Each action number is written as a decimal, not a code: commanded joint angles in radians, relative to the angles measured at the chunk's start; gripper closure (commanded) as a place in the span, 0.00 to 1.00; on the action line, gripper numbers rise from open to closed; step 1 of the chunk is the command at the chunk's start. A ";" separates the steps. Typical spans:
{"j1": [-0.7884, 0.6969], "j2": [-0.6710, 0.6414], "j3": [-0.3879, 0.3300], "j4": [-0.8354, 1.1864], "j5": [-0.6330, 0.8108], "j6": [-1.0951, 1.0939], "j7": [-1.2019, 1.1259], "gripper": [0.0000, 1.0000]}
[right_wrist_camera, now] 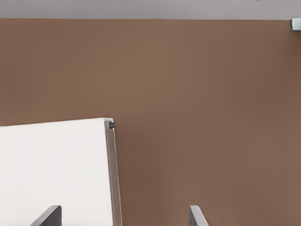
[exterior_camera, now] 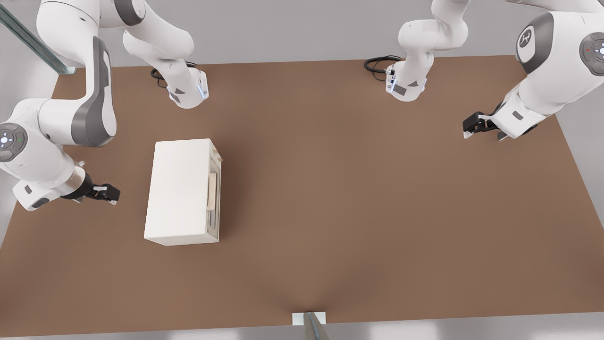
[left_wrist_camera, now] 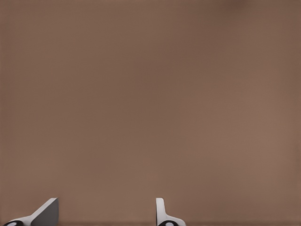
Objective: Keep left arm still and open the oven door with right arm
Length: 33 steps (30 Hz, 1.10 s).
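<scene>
Standing on the brown table (exterior_camera: 358, 198), toward the front view's left: one cream-white box oven (exterior_camera: 181, 191), plain top up, long side running away from the camera.

Door (exterior_camera: 214, 193): narrow panel on the side of the oven facing the front view's right. Grey glass window; pale wooden bar handle (exterior_camera: 212, 191) lying along it. Door flush with the oven body, shut.

Right arm (exterior_camera: 61, 127): white, grey joint covers, based at the far edge of the table beside a small black cable (exterior_camera: 160, 75). It bends down along the front view's left edge.

Gripper (exterior_camera: 112, 193): black, two fingers, at the end of that arm. Located off the oven's plain side, the side opposite the door, near it and not touching. Points toward the oven. In the right wrist view the gripper (right_wrist_camera: 123, 217) shows both fingers (right_wrist_camera: 47, 216) spread well apart with nothing between them; the oven's (right_wrist_camera: 54, 169) top and one corner edge sit beyond the fingers, with bare table (right_wrist_camera: 211, 94) past that.

Handle: on the far side of the oven from the gripper, untouched.
</scene>
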 commanded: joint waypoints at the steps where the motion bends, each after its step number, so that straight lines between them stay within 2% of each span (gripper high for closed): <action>1: 0.000 0.002 0.000 0.000 0.009 0.022 -0.007 0.00; 3: 0.078 0.029 0.007 -0.012 -0.012 0.016 -0.005 0.00; 6: 0.275 0.048 0.010 -0.104 -0.347 -0.038 0.058 0.00; 8: 0.385 0.075 0.015 -0.102 -0.447 -0.145 0.197 0.00; 9: 0.398 0.080 0.021 -0.102 -0.448 -0.164 0.208 0.00; 12: 0.534 0.149 0.021 -0.084 -0.621 -0.259 0.343 0.01; 14: 0.597 0.206 0.021 -0.039 -0.672 -0.323 0.435 0.24; 16: 0.629 0.273 0.021 0.023 -0.695 -0.386 0.484 0.68; 17: 0.629 0.276 0.020 0.028 -0.694 -0.386 0.489 0.75; 18: 0.632 0.296 0.020 0.045 -0.692 -0.386 0.512 0.79; 28: 0.669 0.430 0.020 0.096 -0.625 -0.343 0.798 0.79; 33: 0.668 0.439 0.020 0.085 -0.631 -0.325 0.802 0.79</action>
